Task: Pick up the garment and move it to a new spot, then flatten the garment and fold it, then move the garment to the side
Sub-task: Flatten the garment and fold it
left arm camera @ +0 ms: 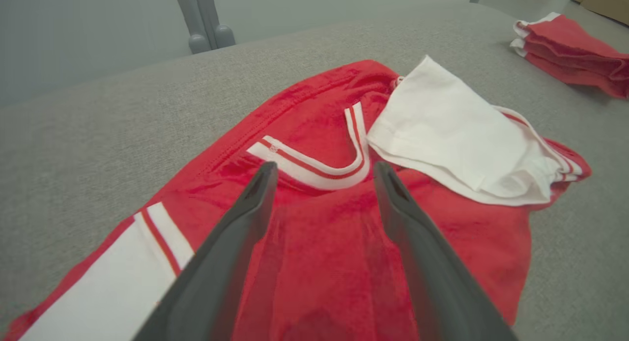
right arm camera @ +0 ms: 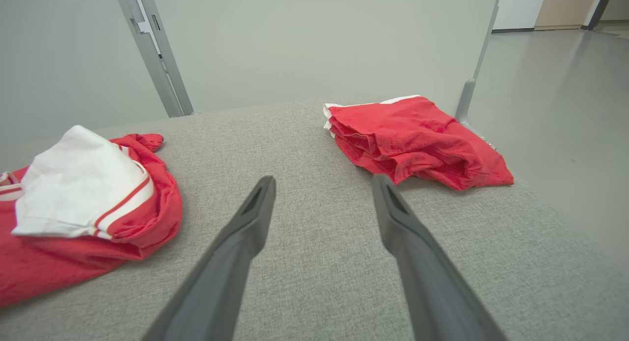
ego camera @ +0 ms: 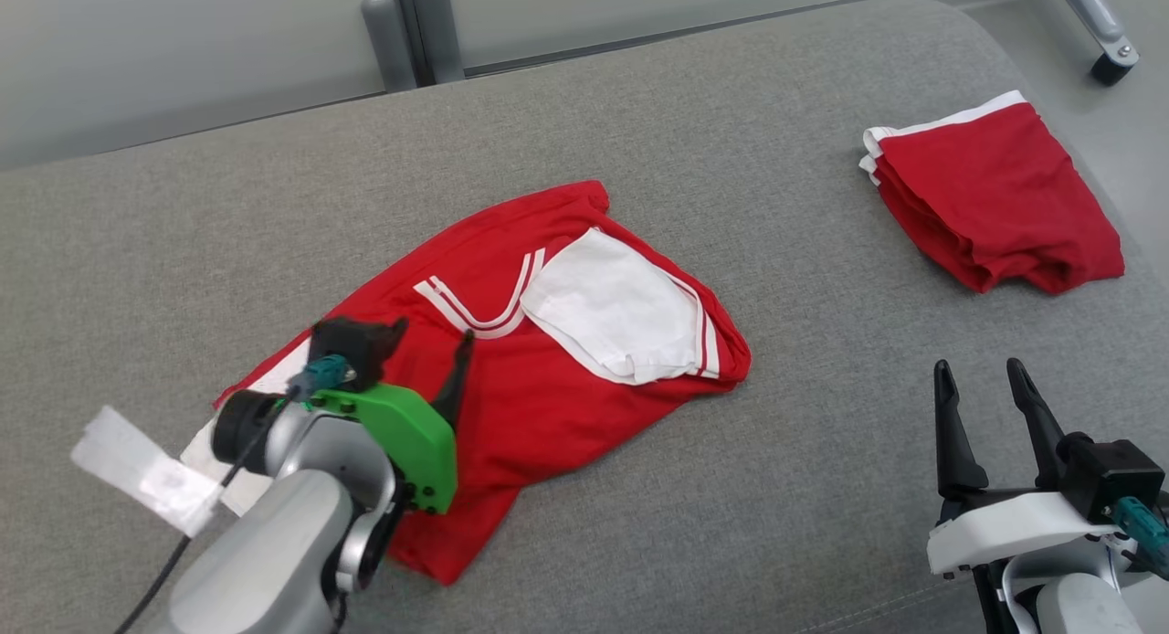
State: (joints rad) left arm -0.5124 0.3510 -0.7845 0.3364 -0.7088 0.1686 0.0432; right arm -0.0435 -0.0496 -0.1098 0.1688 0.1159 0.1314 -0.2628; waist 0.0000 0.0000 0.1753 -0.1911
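Red jersey (ego camera: 548,378) rumpled at middle of grey surface (ego camera: 731,113), left gripper (left arm camera: 324,171) spread over its near left part, right gripper (ego camera: 977,371) spread by near right edge, folded red garment (ego camera: 995,195) at far right corner.

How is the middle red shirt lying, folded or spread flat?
Partly folded: on the red shirt, one white sleeve lies flipped over the chest.
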